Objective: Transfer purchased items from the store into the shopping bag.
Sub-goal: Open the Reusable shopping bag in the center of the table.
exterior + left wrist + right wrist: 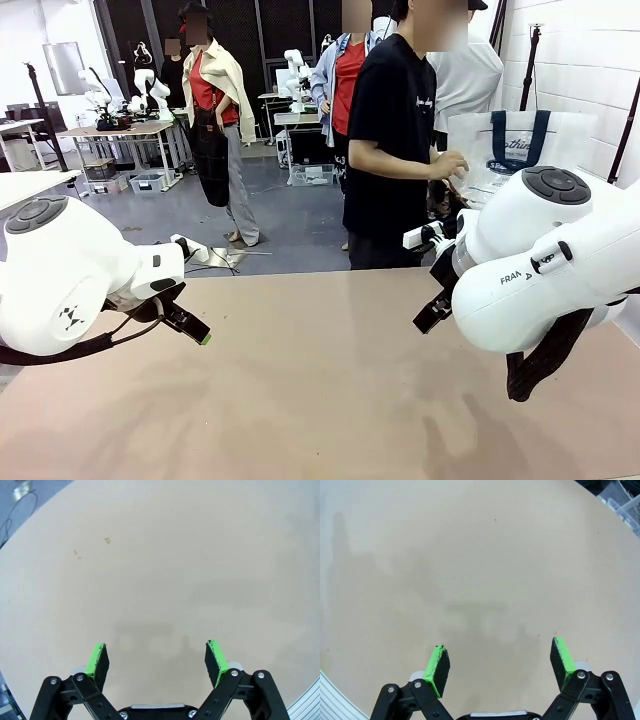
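Note:
A person stands at the far side of the table and holds the shopping bag [515,150], a translucent whitish tote with navy strap handles, up at the right, one hand [452,165] on its side. My left gripper [198,333] hangs over the table's left part, open, with nothing between its green pads [97,659]. Over the right part, my right gripper [428,318] is also open, and the space between its pads [439,667] holds nothing. The store and the purchased items are out of view.
The tan tabletop [320,400] stretches under both grippers to its far edge [300,276]. Beyond it lie a grey floor, clothed mannequins and other work tables [120,130].

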Available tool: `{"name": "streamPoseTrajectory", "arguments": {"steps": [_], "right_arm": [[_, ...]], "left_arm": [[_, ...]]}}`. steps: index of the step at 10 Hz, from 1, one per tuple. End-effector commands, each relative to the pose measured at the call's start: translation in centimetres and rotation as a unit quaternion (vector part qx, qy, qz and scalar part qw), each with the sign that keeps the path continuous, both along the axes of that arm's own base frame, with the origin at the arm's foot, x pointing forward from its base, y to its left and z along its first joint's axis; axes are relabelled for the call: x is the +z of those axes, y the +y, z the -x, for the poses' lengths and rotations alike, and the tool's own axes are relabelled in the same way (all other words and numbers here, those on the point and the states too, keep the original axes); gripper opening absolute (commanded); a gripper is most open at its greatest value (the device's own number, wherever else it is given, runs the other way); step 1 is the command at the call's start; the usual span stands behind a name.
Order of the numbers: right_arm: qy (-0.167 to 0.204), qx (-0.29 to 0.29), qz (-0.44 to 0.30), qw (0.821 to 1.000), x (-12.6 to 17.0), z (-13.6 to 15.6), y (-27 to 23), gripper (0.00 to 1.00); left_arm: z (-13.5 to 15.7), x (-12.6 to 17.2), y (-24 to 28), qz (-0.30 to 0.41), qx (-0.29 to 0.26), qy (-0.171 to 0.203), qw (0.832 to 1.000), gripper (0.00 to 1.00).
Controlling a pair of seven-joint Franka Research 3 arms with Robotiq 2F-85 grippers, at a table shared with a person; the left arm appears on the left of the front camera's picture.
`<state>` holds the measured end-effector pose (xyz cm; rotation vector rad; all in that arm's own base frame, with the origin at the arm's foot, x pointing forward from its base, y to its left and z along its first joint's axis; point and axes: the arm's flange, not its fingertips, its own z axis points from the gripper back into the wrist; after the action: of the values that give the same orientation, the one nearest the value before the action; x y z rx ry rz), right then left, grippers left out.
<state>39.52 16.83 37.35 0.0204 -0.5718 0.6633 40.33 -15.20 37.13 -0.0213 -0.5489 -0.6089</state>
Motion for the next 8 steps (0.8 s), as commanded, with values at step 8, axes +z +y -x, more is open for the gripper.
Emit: {"name": "streamPoseTrajectory", "arguments": {"steps": [8], "right_arm": [[0.0, 0.0, 0.0, 1.0, 0.0, 0.0, -0.01, 1.0]], "left_arm": [[-0.03, 0.0, 0.1, 0.0, 0.001, 0.0, 1.0, 1.0]]}}
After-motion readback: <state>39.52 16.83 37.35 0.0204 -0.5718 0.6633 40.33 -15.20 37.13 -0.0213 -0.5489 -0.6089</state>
